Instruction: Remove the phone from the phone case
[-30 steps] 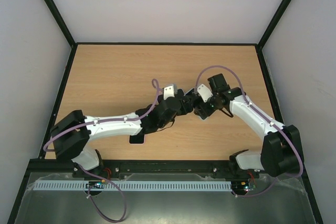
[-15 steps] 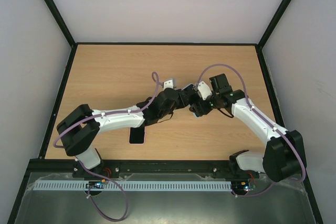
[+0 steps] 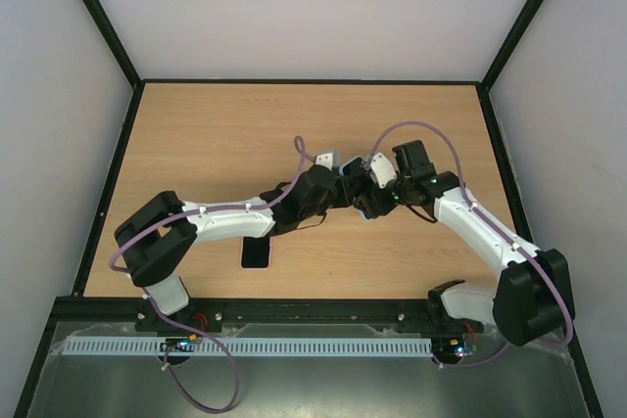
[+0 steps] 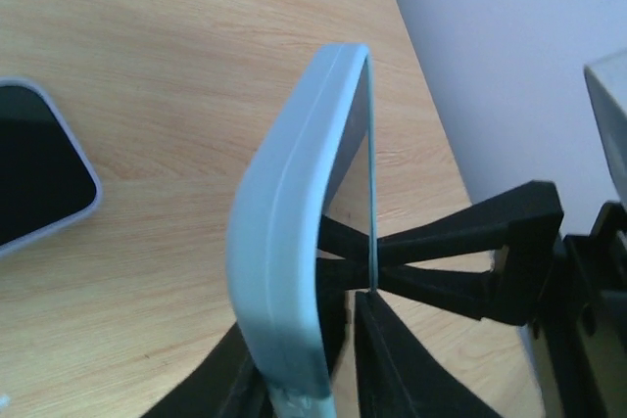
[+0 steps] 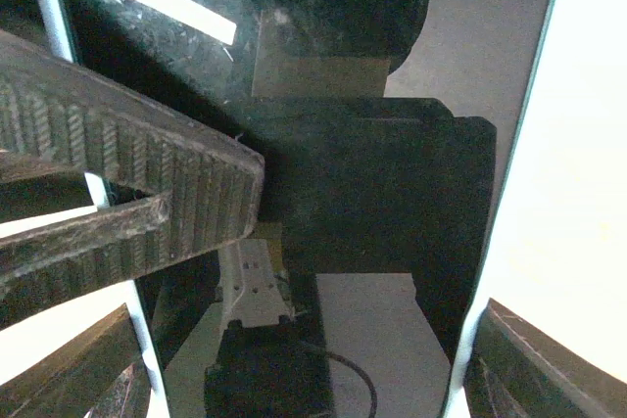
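Plainly the whole business sits at the middle of the light wooden table [image 3: 196, 144], where the two white-and-black arms [image 3: 230, 220] meet nose to nose above the boards. Towards the near edge a flat black-screened handset with a pale rim [image 3: 256, 254] lies alone, well apart from the work.

Between the arms the pale blue rounded plastic phone case [image 4: 284, 242] stands on its long edge, clear of the table. The glossy black phone [image 5: 392, 173] looks to be still seated in it, since the right wrist view shows a dark, mirror-like face framed by blue rims on both sides.

The right gripper [image 5: 372, 242] has its fingers spread wide across the case's width, and I take it to be the one bearing the load. The left gripper [image 4: 338, 340] has its fingers sitting close to either face of the case's lower end. Whether they bite, I cannot tell.

To do this part well, I'd say the left fingers want a hold on the case's wall only. If they grip across shell and screen together, they will clamp the phone in. One side should then hold firm while the other peels a corner of the lip back. That wants doing slowly and low over the table, in case the phone drops free.
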Controlling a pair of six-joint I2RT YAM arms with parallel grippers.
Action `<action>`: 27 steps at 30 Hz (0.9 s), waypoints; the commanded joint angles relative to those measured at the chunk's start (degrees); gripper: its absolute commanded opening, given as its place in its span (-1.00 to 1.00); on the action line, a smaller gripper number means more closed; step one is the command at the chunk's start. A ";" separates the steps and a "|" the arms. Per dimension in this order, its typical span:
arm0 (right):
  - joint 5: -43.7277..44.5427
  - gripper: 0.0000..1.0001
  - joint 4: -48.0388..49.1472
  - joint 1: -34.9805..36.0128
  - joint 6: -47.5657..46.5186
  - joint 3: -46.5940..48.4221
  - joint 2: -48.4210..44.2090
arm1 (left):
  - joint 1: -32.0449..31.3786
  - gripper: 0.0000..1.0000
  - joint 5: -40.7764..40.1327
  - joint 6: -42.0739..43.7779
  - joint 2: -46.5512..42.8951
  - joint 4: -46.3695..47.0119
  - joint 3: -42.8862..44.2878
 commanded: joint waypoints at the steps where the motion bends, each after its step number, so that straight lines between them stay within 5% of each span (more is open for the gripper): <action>1: -0.02 0.03 3.83 -0.03 1.02 -0.37 -2.67 | 0.90 -0.67 2.85 2.18 0.53 2.10 1.66; 4: -0.24 0.35 4.22 -0.03 0.87 -0.64 -3.82 | 1.31 -0.87 3.76 4.55 -0.02 1.71 1.67; 7: 0.10 0.99 3.91 -0.03 -0.09 -0.46 -5.77 | 2.33 -0.95 5.92 8.18 -2.55 0.47 1.51; 15: -3.68 0.95 4.49 -0.01 -0.26 0.51 -9.58 | 6.69 -0.95 13.41 25.46 -16.13 -14.31 2.12; 20: -18.13 0.97 -8.57 -0.04 -11.36 8.29 -8.50 | 9.07 -0.95 19.15 32.33 -24.35 -19.62 0.54; 27: -27.00 0.88 -28.71 -0.03 -31.63 13.73 -8.70 | 13.98 -0.95 38.19 36.33 -35.23 -14.18 -6.16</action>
